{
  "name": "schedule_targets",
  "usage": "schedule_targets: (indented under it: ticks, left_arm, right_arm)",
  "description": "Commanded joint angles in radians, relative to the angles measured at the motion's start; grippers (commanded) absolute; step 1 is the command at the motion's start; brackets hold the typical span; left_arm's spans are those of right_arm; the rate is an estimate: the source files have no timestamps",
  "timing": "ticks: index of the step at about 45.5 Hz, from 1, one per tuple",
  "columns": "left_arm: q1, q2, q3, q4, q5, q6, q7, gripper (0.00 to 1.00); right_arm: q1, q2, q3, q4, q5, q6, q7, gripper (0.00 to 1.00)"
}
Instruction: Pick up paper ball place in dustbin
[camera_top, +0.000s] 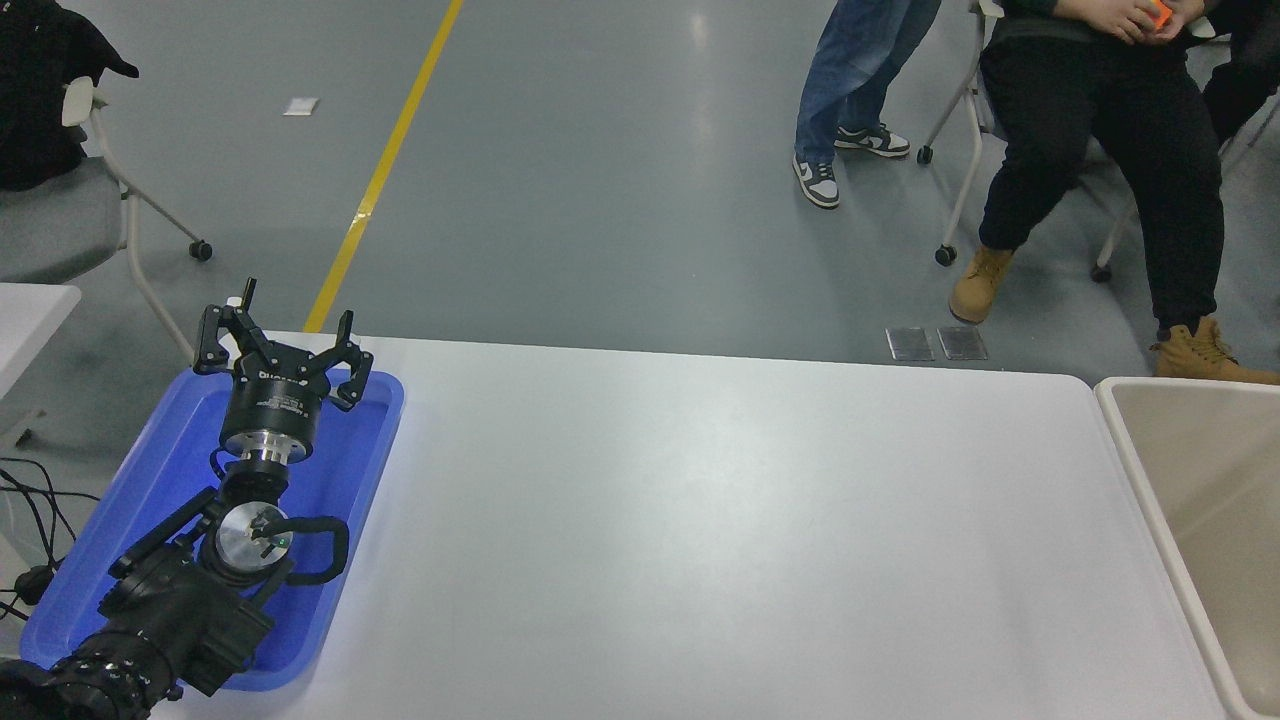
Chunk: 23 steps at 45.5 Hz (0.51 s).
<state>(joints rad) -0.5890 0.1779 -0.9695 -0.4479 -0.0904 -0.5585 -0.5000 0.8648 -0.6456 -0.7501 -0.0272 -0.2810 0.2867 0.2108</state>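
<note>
The beige dustbin (1150, 470) stands at the table's right end, and its inner walls that show are bare. The paper ball is out of view. My right arm and gripper are out of view too. My left gripper (282, 345) is parked at the lower left over the blue tray (370, 440), open and empty.
The white table (740, 520) spans the middle. Beyond its far edge a person sits on a wheeled chair (960, 120) at the top right, and another person's legs (850, 80) stand beside. A grey chair (60, 210) is at the far left.
</note>
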Motion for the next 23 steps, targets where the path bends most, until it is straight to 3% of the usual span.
schedule_targets:
  ticks: [1, 23]
  left_arm:
    - [0.0, 0.0, 0.0, 0.0, 0.0, 0.0, 0.0, 1.0]
    - [-0.002, 0.0, 0.0, 0.0, 0.0, 0.0, 0.0, 1.0]
  right_arm:
    - [-0.173, 0.012, 0.124, -0.013, 0.011, -0.107, -0.007, 0.0]
    - [-0.334, 0.116, 0.236, -0.011, 0.011, -0.221, -0.008, 0.0]
